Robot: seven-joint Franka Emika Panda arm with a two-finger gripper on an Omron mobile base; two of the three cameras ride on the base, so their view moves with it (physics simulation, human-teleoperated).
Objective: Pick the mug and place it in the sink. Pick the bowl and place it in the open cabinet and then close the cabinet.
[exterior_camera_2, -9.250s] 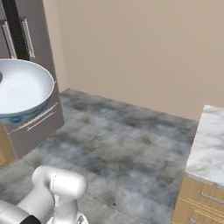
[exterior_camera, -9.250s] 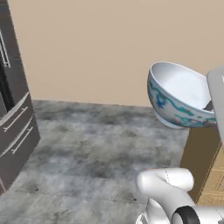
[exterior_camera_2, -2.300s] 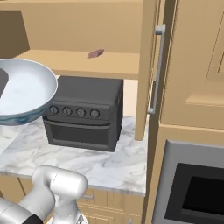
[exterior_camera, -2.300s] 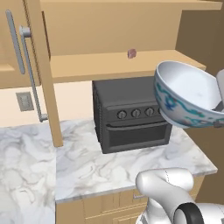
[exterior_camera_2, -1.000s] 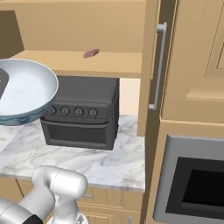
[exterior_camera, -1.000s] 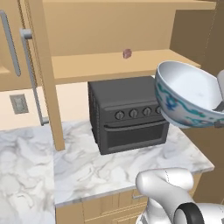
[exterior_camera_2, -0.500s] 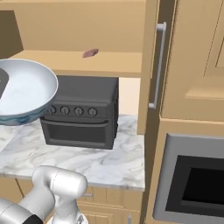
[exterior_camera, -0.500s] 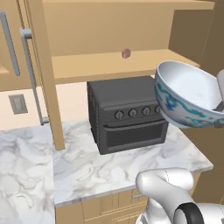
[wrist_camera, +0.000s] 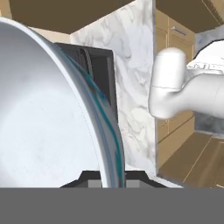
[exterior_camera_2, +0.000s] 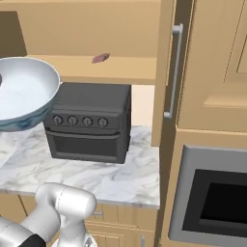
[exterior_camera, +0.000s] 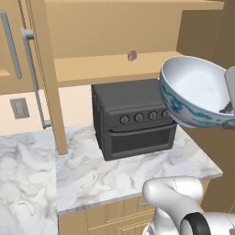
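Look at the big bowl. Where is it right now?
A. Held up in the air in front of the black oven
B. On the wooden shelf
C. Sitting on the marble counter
A: the bowl hangs above the counter, pinched at its rim, near the toaster oven.

The bowl (wrist_camera: pixel 48 118) rim sits clamped in the gripper (wrist_camera: pixel 111 179).

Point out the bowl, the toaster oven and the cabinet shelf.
bowl (exterior_camera: pixel 195 87), left base view, white inside
toaster oven (exterior_camera_2: pixel 87 140), right base view, door front
shelf (exterior_camera: pixel 105 69), left base view, top surface
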